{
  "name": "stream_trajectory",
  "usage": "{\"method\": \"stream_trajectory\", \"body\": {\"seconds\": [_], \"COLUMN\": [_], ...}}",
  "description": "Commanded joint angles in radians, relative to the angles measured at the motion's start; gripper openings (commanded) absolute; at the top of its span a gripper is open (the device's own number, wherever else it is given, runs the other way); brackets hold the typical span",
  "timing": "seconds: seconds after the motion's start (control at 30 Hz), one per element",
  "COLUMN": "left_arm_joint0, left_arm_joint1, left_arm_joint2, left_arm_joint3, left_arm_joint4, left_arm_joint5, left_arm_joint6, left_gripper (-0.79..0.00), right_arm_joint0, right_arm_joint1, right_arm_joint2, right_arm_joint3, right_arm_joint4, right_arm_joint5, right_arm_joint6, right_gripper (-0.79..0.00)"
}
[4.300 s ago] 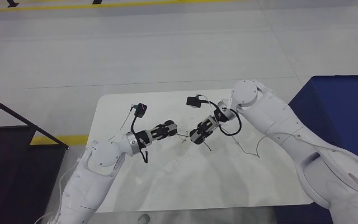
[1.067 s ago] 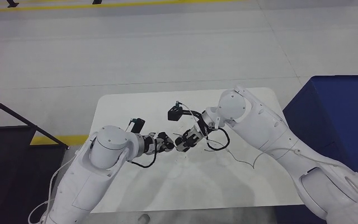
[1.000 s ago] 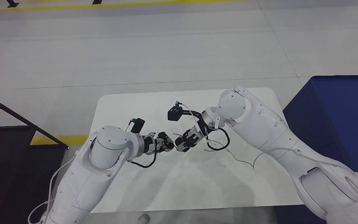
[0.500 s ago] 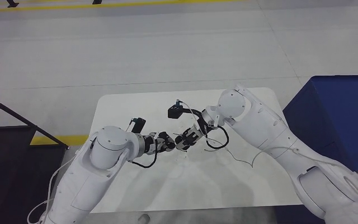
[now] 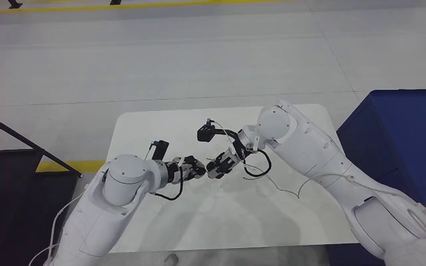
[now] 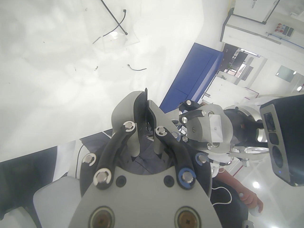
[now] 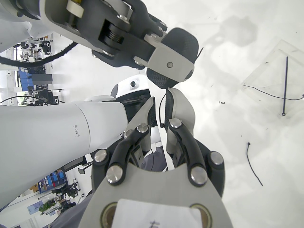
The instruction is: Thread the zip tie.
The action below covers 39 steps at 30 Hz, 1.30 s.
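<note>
My two grippers meet tip to tip above the middle of the white table [image 5: 153,126]. The left gripper [image 5: 197,167] is shut on a black zip tie [image 6: 145,96], whose pointed tip sticks out past the fingertips. The right gripper [image 5: 216,166] is slightly open around the zip tie [image 7: 162,110]. A thin curved strand and the small head hang between its fingers. That strand runs up to the left gripper's black pads [image 7: 161,81], which touch the right fingertips. It appears to be one tie bent between both grippers.
A clear flat tray [image 6: 133,36] on the table holds two crossed black zip ties [image 6: 111,17], also seen from the right wrist [image 7: 285,88]. One loose zip tie [image 7: 253,164] lies beside it. A blue cabinet [image 5: 393,133] stands off the table's right side.
Over four seconds the two grippers closed the gap between them and now touch. In the last half second the joined pair drifted slightly left.
</note>
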Motion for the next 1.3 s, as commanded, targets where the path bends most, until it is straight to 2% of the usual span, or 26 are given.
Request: {"method": "stream_trajectory", "body": {"seconds": [0.0, 0.1, 0.3, 0.37, 0.43, 0.87, 0.9, 0.93, 0.97, 1.0, 1.17, 1.27], "left_arm_joint0": [0.008, 0.013, 0.025, 0.028, 0.03, 0.049, 0.051, 0.053, 0.055, 0.058, 0.086, 0.086], "left_arm_joint1": [0.0, 0.001, 0.005, 0.005, 0.006, 0.015, 0.015, 0.016, 0.016, 0.017, 0.019, 0.023], "left_arm_joint2": [-0.014, -0.025, -0.031, -0.032, -0.031, -0.037, -0.036, -0.035, -0.036, -0.038, -0.065, -0.105], "left_arm_joint3": [-0.002, -0.007, -0.019, -0.02, -0.024, -0.055, -0.058, -0.063, -0.066, -0.069, -0.085, -0.06], "left_arm_joint4": [-0.023, -0.047, -0.064, -0.071, -0.079, -0.095, -0.095, -0.096, -0.095, -0.099, -0.113, -0.132], "left_arm_joint5": [0.0, 0.011, 0.012, 0.01, 0.01, 0.008, 0.009, 0.008, 0.008, 0.008, -0.016, -0.025], "left_arm_joint6": [0.01, 0.014, 0.025, 0.031, 0.033, 0.051, 0.053, 0.055, 0.059, 0.065, 0.104, 0.109], "left_gripper": [-0.785, -0.785, -0.785, -0.785, -0.785, -0.785, -0.674, -0.486, -0.16, 0.0, 0.0, 0.0], "right_arm_joint0": [-0.002, -0.008, -0.014, -0.015, -0.015, -0.034, -0.036, -0.037, -0.04, -0.042, -0.045, -0.058], "right_arm_joint1": [0.001, 0.002, 0.002, 0.002, 0.002, 0.013, 0.014, 0.015, 0.015, 0.016, 0.019, 0.024], "right_arm_joint2": [0.005, 0.011, 0.018, 0.02, 0.023, 0.051, 0.052, 0.054, 0.057, 0.059, 0.069, 0.07], "right_arm_joint3": [-0.001, -0.004, -0.019, -0.024, -0.029, -0.052, -0.055, -0.058, -0.06, -0.063, -0.072, -0.08], "right_arm_joint4": [-0.002, -0.006, -0.01, -0.014, -0.015, -0.022, -0.023, -0.026, -0.025, -0.024, -0.021, -0.025], "right_arm_joint5": [0.001, 0.001, 0.012, 0.015, 0.017, 0.023, 0.023, 0.023, 0.023, 0.022, 0.024, 0.024], "right_arm_joint6": [-0.001, -0.005, -0.001, -0.001, 0.002, 0.027, 0.03, 0.031, 0.03, 0.031, 0.035, 0.035], "right_gripper": [-0.659, -0.61, -0.671, -0.711, -0.785, -0.785, -0.785, -0.785, -0.785, -0.785, -0.785, -0.785]}}
